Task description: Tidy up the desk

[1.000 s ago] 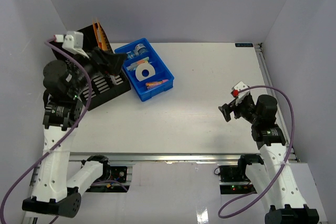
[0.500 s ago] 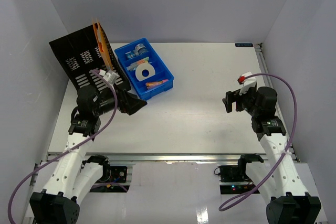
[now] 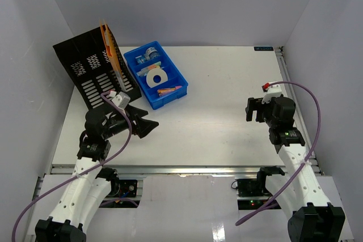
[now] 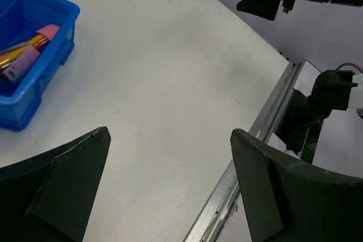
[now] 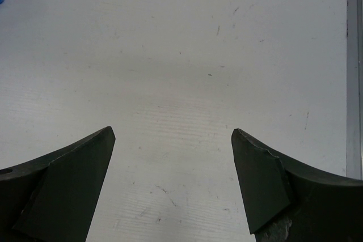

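Bright, even light comes from overhead onto the white desk (image 3: 215, 100), with no hard glare. Shadows are soft and grey: faint ones towards its front edge, and a dim band across the right wrist view. There the right gripper (image 5: 172, 130) looms dark and slightly soft, while surface scuffs stay sharp.

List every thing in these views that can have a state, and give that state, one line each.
left gripper, open, holding nothing
right gripper, open, holding nothing
blue tray, upright on the desk, small items inside
white roll, lying flat in the tray
file rack, standing at the far left corner
orange folder, upright in a rack slot
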Available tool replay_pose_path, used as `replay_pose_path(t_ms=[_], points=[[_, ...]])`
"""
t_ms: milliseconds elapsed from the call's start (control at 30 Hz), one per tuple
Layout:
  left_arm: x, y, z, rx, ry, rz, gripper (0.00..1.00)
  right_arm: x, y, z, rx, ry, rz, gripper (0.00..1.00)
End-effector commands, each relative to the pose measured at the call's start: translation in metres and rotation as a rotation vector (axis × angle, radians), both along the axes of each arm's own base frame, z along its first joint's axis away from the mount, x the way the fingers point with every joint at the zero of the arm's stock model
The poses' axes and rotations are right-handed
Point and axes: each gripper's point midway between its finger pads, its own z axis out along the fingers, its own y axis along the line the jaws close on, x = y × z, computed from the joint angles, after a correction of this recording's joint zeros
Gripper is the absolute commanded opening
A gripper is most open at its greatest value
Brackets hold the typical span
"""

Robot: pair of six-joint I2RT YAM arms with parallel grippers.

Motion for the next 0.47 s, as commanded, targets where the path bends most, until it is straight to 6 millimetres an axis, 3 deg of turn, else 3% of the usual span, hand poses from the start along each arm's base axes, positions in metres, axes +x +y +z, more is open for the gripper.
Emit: replay_pose_path(t_ms=[0,433], points=[[0.0014,0.0041,0.0106,0.025,-0.057,0.027,0.98,0.0105,-0.0076,0.0156,-0.007,-0.068,-0.045,0.90],[0.0037,0.0102,0.0082,0.055,-0.061,0.067,0.98,0.0073,-0.0055,0.0215,-0.019,-0.102,-0.019,0.90]])
